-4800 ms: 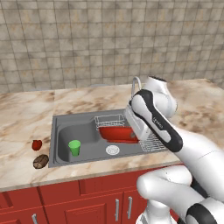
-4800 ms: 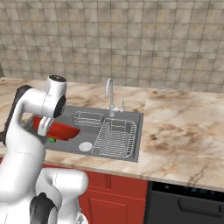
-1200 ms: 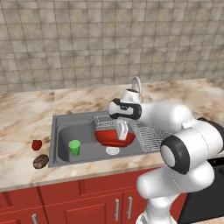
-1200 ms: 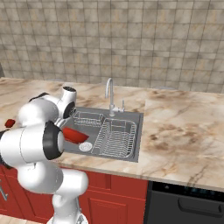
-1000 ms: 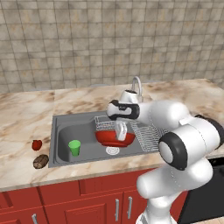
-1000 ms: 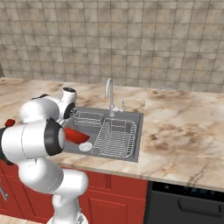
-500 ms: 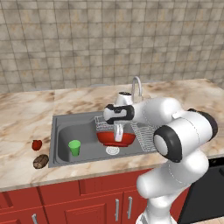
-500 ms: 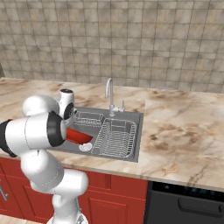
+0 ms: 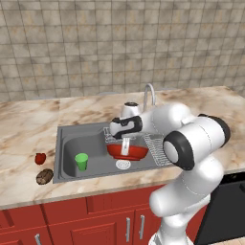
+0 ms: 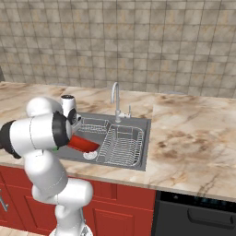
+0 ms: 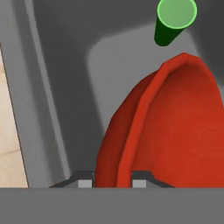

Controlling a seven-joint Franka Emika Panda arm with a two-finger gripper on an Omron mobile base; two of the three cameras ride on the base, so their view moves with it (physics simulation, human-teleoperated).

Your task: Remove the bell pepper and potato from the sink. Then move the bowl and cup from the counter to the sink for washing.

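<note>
Progress looks nearly complete, judging by how the 4 items lie. On the marbled beige counter (image 9: 28, 119), left of the basin, the small glossy red bell pepper (image 9: 40, 158) and the dark brown mottled potato (image 9: 44, 176) sit close together just off the rim, so the removal half appears done. Inside the large grey stainless-steel sink (image 9: 67, 139), the small bright green tapered cup (image 9: 82, 161) stands upright on the basin floor toward the left; the hand view looks down into it, and it appears to hold nothing (image 11: 176, 13). What is left is the wide shallow bright red bowl (image 9: 127, 151), which hangs within the basin, low over the round drain (image 9: 123, 164) and beside the wire dish rack (image 9: 158, 146). The two-finger gripper (image 9: 125, 147) clamps the bowl's rim, 1 finger on each side of the wall, as the hand view shows with the red edge (image 11: 131, 131) rising from between the tips. Tilted in that grasp, the bowl shows a bare red inside with no contents. Whether its underside already touches the sink floor I cannot tell from these angles. By my reading, only letting the bowl settle and releasing it remains.
</note>
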